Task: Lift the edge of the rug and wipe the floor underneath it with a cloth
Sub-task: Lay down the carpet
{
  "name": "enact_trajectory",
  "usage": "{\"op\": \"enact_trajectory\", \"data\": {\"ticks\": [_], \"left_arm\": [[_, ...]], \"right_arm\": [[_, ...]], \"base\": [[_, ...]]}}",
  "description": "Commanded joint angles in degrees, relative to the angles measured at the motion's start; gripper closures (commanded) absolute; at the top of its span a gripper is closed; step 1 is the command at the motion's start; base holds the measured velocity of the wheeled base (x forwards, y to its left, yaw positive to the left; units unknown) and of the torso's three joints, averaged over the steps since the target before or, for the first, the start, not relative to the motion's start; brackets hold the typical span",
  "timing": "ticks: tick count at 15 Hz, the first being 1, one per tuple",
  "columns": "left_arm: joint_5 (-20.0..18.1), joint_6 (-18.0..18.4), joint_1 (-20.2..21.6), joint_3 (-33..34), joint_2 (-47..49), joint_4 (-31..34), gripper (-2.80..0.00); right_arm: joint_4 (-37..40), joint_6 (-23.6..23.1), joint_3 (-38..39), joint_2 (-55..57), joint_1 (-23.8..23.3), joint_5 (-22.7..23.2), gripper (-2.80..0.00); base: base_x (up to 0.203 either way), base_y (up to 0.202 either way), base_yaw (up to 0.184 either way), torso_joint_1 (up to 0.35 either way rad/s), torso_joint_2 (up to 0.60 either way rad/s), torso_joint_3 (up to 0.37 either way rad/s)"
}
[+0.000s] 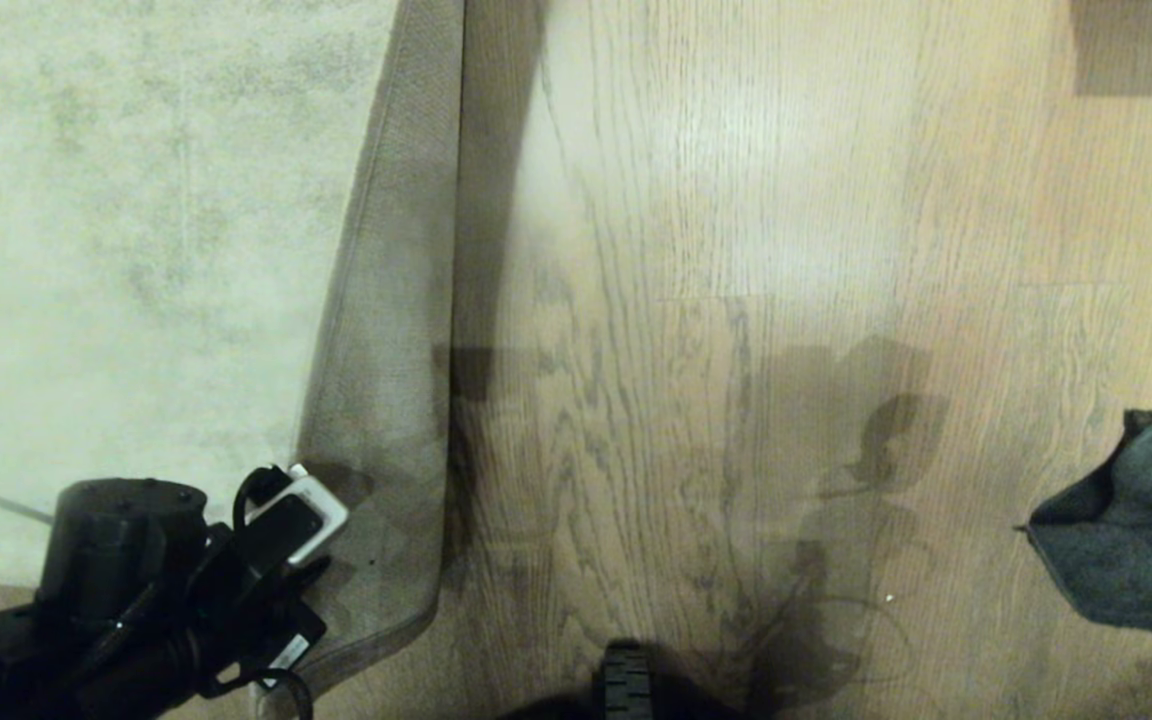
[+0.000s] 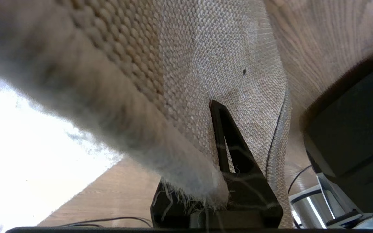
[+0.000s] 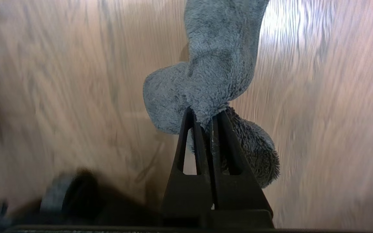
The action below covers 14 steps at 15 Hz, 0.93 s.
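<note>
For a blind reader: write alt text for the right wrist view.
The right gripper, jaws shut, pinches a grey cloth that hangs in folds over the wood floor. A dark blurred shape sits at one lower corner.

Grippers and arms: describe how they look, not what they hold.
The left arm is matte black, with a round black joint housing, a white-edged box and looped black cables. The left gripper and the right gripper have matte black, tapering triangular fingers with open slots cut through them.
</note>
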Motion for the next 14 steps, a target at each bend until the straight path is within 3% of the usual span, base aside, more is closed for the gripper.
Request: {"op": "enact_trajectory", "data": {"ticks": [1, 3, 5, 8, 10, 14], "left_arm": [[0.07, 0.15, -0.46, 0.01, -0.11, -0.11, 0.00], [0.07, 0.15, -0.46, 0.41, -0.58, -0.11, 0.00], [0.07, 0.17, -0.46, 0.69, -1.13, -0.11, 0.00], [0.07, 0.24, -0.46, 0.71, -1.83, -0.11, 0.00], [-0.02, 0.33, -0.47, 1.32, -2.98, -0.10, 0.00], [-0.09, 0.15, -2.03, 1.94, -3.75, -0.14, 0.00]], "right_arm": [[19.69, -0.39, -1.50, -19.12, 0.11, -0.10, 0.00], [28.50, -0.30, -2.73, -23.03, 0.15, -0.49, 0.00], [28.40, 0.14, -2.72, -23.03, 0.16, -1.83, 0.00], [26.45, -2.75, -0.73, -23.03, 0.16, -6.13, 0.00], [23.92, -4.32, 0.36, -23.03, 0.16, -5.40, 0.00], [23.92, -3.02, 0.36, -23.03, 0.16, -5.48, 0.00]], "base": [[0.000, 0.000, 0.000, 0.000, 0.00, 0.000], [0.000, 0.000, 0.000, 0.000, 0.00, 0.000], [0.000, 0.000, 0.000, 0.000, 0.00, 0.000], [0.000, 0.000, 0.000, 0.000, 0.00, 0.000], [0.000, 0.000, 0.000, 0.000, 0.00, 0.000], [0.000, 0.000, 0.000, 0.000, 0.00, 0.000]]}}
